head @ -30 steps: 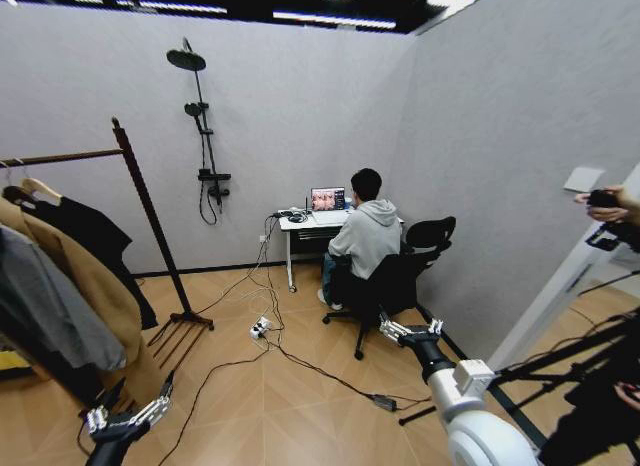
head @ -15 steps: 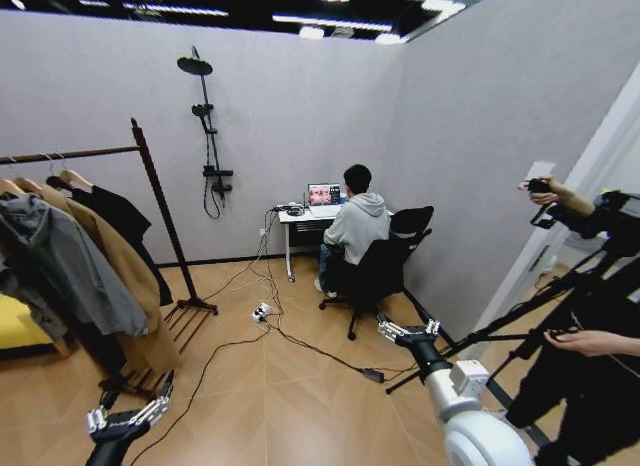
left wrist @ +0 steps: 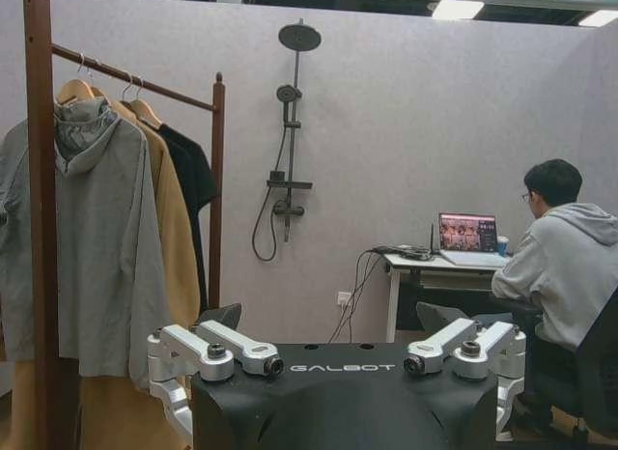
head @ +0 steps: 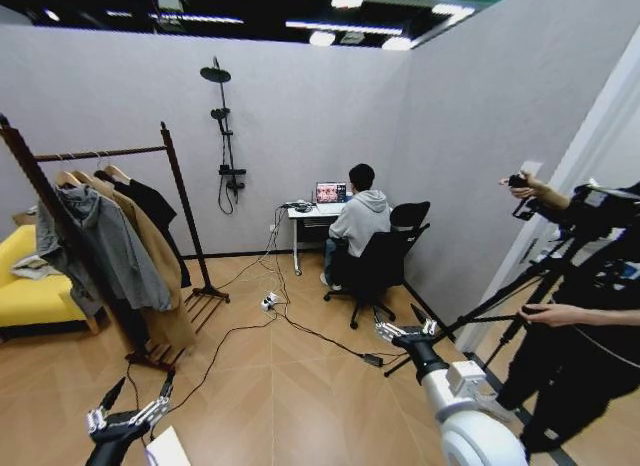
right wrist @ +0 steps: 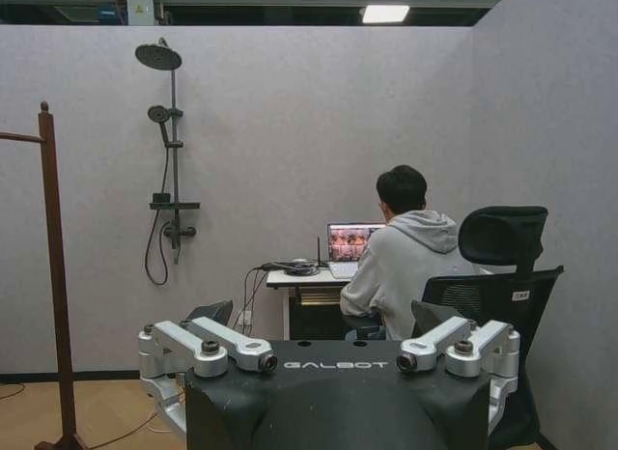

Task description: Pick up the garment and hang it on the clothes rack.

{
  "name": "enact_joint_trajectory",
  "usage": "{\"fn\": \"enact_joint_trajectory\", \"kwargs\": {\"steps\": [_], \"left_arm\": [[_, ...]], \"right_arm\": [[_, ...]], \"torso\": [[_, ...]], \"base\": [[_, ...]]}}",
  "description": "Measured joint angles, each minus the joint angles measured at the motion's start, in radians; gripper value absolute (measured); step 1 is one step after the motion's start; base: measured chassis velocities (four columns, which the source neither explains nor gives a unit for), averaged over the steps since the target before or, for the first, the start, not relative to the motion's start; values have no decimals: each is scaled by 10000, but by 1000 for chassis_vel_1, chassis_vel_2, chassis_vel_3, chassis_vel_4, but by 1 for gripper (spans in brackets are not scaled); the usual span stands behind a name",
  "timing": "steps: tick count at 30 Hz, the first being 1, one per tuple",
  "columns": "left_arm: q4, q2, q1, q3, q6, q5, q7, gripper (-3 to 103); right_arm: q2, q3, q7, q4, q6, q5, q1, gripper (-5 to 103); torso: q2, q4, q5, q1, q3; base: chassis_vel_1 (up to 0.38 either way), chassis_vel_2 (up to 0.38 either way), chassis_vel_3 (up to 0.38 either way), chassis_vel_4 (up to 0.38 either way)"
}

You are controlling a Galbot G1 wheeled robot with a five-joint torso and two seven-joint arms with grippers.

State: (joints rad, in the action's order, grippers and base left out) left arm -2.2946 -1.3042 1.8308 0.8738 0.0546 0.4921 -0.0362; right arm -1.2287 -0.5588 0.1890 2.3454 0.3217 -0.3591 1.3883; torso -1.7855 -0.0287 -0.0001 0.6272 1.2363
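A tall dark reddish-brown wooden clothes rack [head: 175,201] stands on the wood floor at the room's left side. On its horizontal bar hang a grey hooded top [head: 105,246], a long tan coat [head: 160,276] and, nearest the far upright, a black garment [head: 160,211] on a light wooden hanger. Both arms are held low in front of the robot, holding nothing: the left gripper [head: 128,418] and the right gripper [head: 404,333] each have their fingers spread apart.
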Motion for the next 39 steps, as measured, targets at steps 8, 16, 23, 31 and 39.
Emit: {"fn": "enact_joint_trajectory", "kwargs": {"steps": [8, 16, 23, 31, 39], "left_arm": [[0, 0, -1, 0, 0, 0, 0, 100], [0, 0, 0, 0, 0, 0, 0, 100], [0, 0, 1, 0, 0, 0, 0, 100], [0, 0, 1, 0, 0, 0, -1, 100], [0, 0, 1, 0, 0, 0, 0, 100]], "right_arm": [[13, 94, -157, -9, 3, -49, -9, 100], [-23, 179, -173, -89, 1, -29, -66, 100], [16, 174, -181, -102, -2, -124, -57, 100], [-10, 183, -382, -5, 229, -589, 7, 100], [-158, 216, -335, 5, 169, -779, 0, 100]], "torso": [[4, 0, 1, 8, 2], [0, -1, 1, -3, 0], [0, 0, 1, -1, 0], [0, 0, 1, -2, 0], [0, 0, 1, -1, 0]], "base": [[-27, 24, 42, -36], [0, 0, 0, 0], [0, 0, 0, 0], [0, 0, 0, 0], [0, 0, 0, 0]]}}
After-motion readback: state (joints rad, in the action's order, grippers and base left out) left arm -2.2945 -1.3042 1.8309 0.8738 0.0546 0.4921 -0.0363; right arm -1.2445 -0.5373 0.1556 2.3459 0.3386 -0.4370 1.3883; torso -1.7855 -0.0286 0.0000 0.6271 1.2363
